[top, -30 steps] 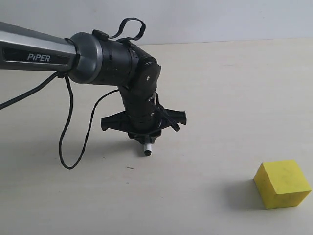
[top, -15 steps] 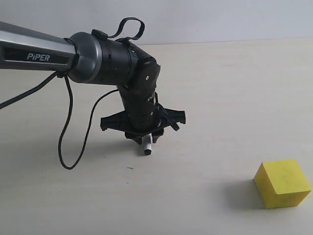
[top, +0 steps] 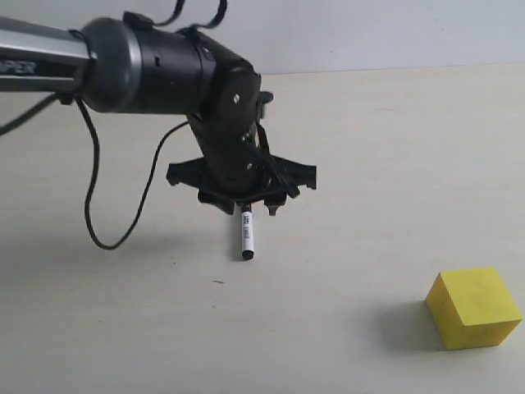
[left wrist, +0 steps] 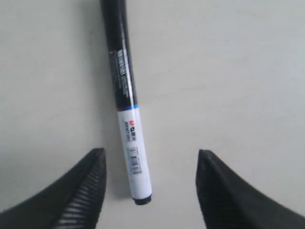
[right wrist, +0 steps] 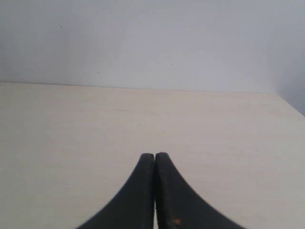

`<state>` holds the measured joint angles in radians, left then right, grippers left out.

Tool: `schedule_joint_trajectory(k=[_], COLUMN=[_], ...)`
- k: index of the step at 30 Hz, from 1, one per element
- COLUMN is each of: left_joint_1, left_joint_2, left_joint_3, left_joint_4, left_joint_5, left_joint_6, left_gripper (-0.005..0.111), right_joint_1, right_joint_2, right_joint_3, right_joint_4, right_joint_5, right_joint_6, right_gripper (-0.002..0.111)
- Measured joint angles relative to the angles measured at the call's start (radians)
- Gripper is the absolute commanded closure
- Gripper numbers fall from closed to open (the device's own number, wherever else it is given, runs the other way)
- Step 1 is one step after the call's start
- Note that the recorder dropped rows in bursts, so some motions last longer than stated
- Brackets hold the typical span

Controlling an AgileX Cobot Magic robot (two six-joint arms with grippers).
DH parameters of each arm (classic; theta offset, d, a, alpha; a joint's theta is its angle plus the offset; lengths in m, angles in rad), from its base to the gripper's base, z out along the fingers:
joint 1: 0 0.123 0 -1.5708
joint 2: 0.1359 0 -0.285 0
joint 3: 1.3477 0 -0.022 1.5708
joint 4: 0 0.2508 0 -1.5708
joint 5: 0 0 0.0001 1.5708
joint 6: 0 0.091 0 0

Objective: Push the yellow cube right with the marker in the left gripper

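The marker lies flat on the pale table, black cap end away from the arm and white barrel end toward the jaws. My left gripper hovers just above it, open. In the left wrist view the left gripper has its jaws spread wide on either side of the marker's white end, neither touching it. The yellow cube sits far to the right near the front, apart from both. My right gripper is shut on nothing, over bare table, and does not show in the exterior view.
A loose black cable hangs from the left arm and loops down to the table on the left. The table's back edge meets a plain wall. Bare tabletop lies between marker and cube.
The left arm has lifted and swung back a little. Its jaws have opened and let go of the marker, which still lies flat on the table.
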<state>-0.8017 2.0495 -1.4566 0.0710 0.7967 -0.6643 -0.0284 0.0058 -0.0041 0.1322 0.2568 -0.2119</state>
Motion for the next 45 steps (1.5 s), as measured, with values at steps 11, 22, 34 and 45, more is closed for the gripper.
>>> schedule_joint_trajectory(k=[11, 22, 34, 45], left_joint_1=[-0.098, -0.068, -0.048, -0.047], left_joint_2=[-0.340, -0.818, -1.105, -1.110], left_joint_3=[0.247, 0.935, 1.148, 1.148], left_joint_4=[0.113, 0.210, 0.217, 0.217], left_joint_5=[-0.299, -1.135, -1.126, -1.126], left_joint_6=[0.107, 0.176, 0.216, 0.220], left_gripper=[0.107, 0.107, 0.107, 0.107], right_joint_1=[0.000, 0.000, 0.000, 0.000], right_joint_2=[0.000, 0.000, 0.000, 0.000], right_joint_3=[0.000, 0.000, 0.000, 0.000], right_joint_4=[0.000, 0.000, 0.000, 0.000], right_joint_5=[0.000, 0.000, 0.000, 0.000], right_joint_6=[0.000, 0.000, 0.000, 0.000], right_gripper=[0.108, 0.108, 0.108, 0.108])
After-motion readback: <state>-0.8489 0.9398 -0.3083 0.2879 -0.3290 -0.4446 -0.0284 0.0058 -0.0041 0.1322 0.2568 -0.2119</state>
